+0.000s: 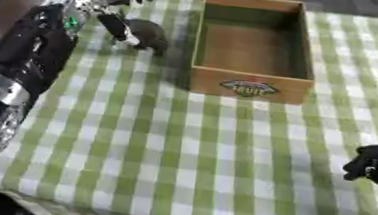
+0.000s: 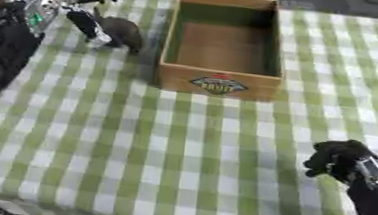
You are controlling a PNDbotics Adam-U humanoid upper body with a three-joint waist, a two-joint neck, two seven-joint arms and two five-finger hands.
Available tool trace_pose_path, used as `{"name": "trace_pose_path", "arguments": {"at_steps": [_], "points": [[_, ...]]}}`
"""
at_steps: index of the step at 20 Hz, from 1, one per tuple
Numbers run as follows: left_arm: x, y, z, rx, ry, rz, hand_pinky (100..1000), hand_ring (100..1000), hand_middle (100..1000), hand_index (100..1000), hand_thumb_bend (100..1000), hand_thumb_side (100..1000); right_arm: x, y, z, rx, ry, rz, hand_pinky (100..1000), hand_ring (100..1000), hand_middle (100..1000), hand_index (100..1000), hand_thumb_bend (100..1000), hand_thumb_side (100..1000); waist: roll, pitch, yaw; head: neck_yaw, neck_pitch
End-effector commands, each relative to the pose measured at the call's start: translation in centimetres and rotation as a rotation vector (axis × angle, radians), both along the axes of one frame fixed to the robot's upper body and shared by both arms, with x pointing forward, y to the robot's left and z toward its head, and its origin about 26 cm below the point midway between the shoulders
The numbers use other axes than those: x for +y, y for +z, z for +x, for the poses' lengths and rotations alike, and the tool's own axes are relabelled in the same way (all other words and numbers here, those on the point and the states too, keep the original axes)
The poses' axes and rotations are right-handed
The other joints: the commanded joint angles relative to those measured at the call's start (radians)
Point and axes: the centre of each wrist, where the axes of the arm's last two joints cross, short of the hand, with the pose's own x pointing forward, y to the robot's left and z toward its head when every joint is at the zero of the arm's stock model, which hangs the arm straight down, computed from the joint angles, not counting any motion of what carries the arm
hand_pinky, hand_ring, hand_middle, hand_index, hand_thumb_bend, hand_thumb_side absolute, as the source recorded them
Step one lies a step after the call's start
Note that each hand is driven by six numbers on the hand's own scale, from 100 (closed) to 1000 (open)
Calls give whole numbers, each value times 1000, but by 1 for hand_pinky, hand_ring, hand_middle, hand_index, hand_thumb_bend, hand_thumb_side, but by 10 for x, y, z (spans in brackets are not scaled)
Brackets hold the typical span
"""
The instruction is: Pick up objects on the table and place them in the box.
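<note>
Left eye view: desk (image 1: 177, 168) w/ green-white check cloth, seen from above, slightly askew.
Box: open cardboard box (image 1: 252, 43) at far centre of desk, upright, long side running away from camera; diamond-shaped printed label on near wall. Inside looks bare, brown floor showing.
Object: small dark grey-brown lump (image 1: 150, 35), maybe an animal figure, can't tell exactly; sits on cloth just left of box, apart from box wall.
Left robot hand: left robot hand (image 1: 115, 1) reaches in from upper left, above and beside the dark object. Upper fingers curled at top; one finger or thumb (image 1: 120, 29) points down w/ pale tip at cloth, right next to object's left side. Contact w/ object: can't tell. Not wrapped round it.
Left arm: black forearm w/ silver joints along left edge, green light near wrist.
Right robot hand: right robot hand (image 2: 338, 158) low at right, near desk edge, fingers curled in, holding nothing; well apart from box and object.
</note>
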Motion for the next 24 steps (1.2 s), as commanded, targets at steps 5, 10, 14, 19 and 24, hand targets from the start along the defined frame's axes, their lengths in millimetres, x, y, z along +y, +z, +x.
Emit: {"name": "trace_pose_path", "arguments": {"at_steps": [5, 10, 14, 19, 24], "points": [[4, 4, -1, -27, 19, 17, 711, 781, 830, 952, 622, 336, -1, 8, 2, -29, 3, -14, 568, 610, 545, 700, 100, 915, -2, -9, -7, 3, -6], [5, -1, -2, -6, 29, 43, 702, 726, 795, 953, 610, 316, -1, 9, 2, -31, 2, -15, 567, 610, 545, 701, 100, 919, -3, -5, -10, 3, -5], [5, -5, -2, 10, 27, 62, 683, 695, 755, 952, 605, 297, -1, 8, 3, -31, 3, -16, 567, 610, 545, 701, 100, 921, -2, -2, -10, 3, -5], [5, -10, -2, 37, 21, 82, 625, 614, 668, 940, 575, 254, -1, 8, 3, -32, 2, -16, 567, 610, 545, 701, 100, 922, -3, 0, -8, 2, -3], [5, -12, -3, 50, 19, 95, 584, 503, 553, 918, 537, 173, -1, 8, 3, -32, 2, -17, 567, 610, 545, 701, 100, 922, -4, 1, -6, 1, -2]]}}
